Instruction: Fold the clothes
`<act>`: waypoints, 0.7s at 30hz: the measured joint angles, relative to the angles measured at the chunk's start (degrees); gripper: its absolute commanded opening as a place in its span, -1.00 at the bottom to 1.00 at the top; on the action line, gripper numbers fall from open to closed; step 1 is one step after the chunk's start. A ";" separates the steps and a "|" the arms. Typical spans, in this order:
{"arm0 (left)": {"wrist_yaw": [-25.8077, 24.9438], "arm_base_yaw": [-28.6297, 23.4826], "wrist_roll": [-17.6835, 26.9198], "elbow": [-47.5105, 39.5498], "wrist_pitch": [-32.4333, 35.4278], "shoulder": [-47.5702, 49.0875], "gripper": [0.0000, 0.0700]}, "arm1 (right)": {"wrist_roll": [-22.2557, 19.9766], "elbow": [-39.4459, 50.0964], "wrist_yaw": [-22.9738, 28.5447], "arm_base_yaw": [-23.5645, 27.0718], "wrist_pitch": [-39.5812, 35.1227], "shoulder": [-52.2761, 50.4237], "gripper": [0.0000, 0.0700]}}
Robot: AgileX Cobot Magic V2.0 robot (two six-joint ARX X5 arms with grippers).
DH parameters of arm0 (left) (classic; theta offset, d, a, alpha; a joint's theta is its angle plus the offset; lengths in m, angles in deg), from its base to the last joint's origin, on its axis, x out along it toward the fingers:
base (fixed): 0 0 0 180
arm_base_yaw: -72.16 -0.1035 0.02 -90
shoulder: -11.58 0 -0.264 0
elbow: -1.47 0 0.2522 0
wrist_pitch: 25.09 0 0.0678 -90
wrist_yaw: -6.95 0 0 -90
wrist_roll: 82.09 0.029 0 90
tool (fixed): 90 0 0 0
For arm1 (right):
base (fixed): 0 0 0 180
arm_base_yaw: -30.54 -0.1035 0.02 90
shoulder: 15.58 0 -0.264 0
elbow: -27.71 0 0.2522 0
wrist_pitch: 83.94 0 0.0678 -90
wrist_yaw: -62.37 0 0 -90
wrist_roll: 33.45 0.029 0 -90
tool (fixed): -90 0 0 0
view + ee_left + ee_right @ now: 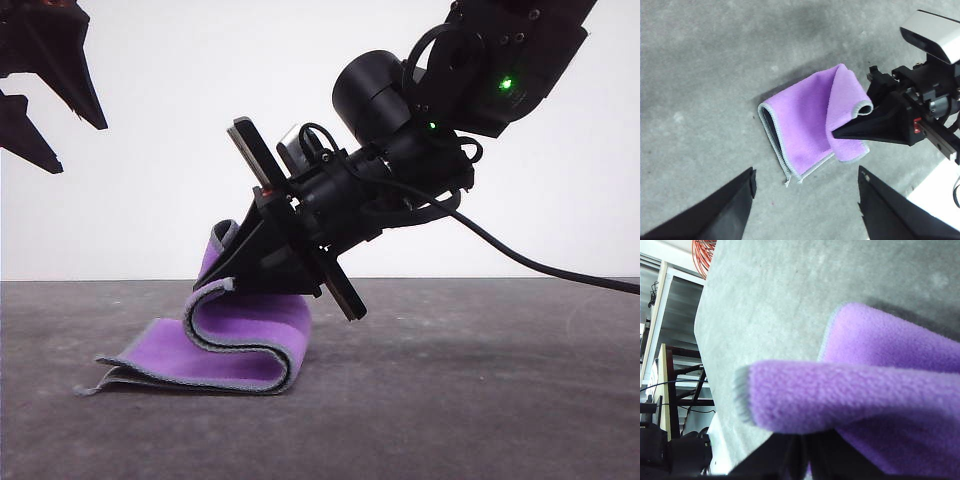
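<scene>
- While the cloth [235, 340] lies folded on the grey surface [480, 400], purple face outward, one edge of it is lifted off the lower layers and curls upward in an S-shaped bend.
- Clamped on that raised edge is the right end effector [232, 262], its dark fingers closed together around the hem; the arm reaches down toward it from the upper right in the front view.
- From the left wrist view, the cloth [810, 125] shows its dark grey inner face at the open fold, edged by a light grey hem, and the right end effector [840, 134] pinches the rolled edge at its tip.
- Up close in the right wrist view, the purple fleece [875, 400] is draped over the fingers.
- Well apart from the cloth, the left end effector [45, 110] hangs at the upper left, jaws spread and holding nothing; its fingers [715, 215] frame the left wrist view.
</scene>
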 measured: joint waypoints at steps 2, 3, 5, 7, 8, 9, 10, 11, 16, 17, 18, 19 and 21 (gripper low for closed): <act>0.00 0.00 0.00 0.00 0.01 0.00 0.13 | 0.08 -0.10 -0.02 -0.20 0.00 0.36 -0.99; 0.00 0.00 0.00 0.00 0.02 0.00 0.13 | 0.10 -0.15 -0.02 -0.30 0.00 0.53 -0.99; 0.00 0.00 -0.01 0.00 0.00 0.00 0.13 | 0.13 -0.16 -0.02 -0.44 0.01 0.69 -0.99; 0.00 0.00 0.00 0.00 0.02 0.00 0.13 | 0.14 -0.16 -0.02 -0.57 -0.22 0.70 -0.99; 0.00 0.00 0.00 0.00 0.02 0.00 0.13 | 0.15 -0.16 -0.01 -0.64 -0.54 0.70 -0.99; 0.00 0.00 0.00 0.00 0.02 0.00 0.13 | 0.18 -0.16 0.00 -0.70 -0.92 0.70 -0.99; 0.00 0.00 0.00 0.00 0.00 0.00 0.13 | 0.23 -0.16 -0.03 -0.73 -1.29 0.72 -0.99; 0.00 0.00 0.00 0.00 0.00 0.00 0.13 | 0.36 -0.17 -0.03 -0.76 -1.58 0.71 -0.99; 0.00 0.00 -0.02 0.00 0.02 0.00 0.13 | 0.66 -0.19 -0.26 -0.78 -1.92 0.70 -0.72; 0.00 0.00 -0.01 0.00 0.02 0.00 0.13 | 0.67 -0.19 -0.75 -0.78 -2.24 0.70 -0.44; 0.00 0.00 0.00 0.00 0.02 0.00 0.13 | 0.67 -0.19 -1.36 -0.78 -2.64 0.70 -0.14; 0.00 0.00 0.00 0.00 0.02 0.00 0.13 | 0.70 -0.19 -1.94 -0.78 -3.17 0.72 0.11; 0.00 0.00 0.00 0.00 0.02 0.00 0.13 | 1.20 -0.19 -2.88 -0.81 -3.74 0.70 0.24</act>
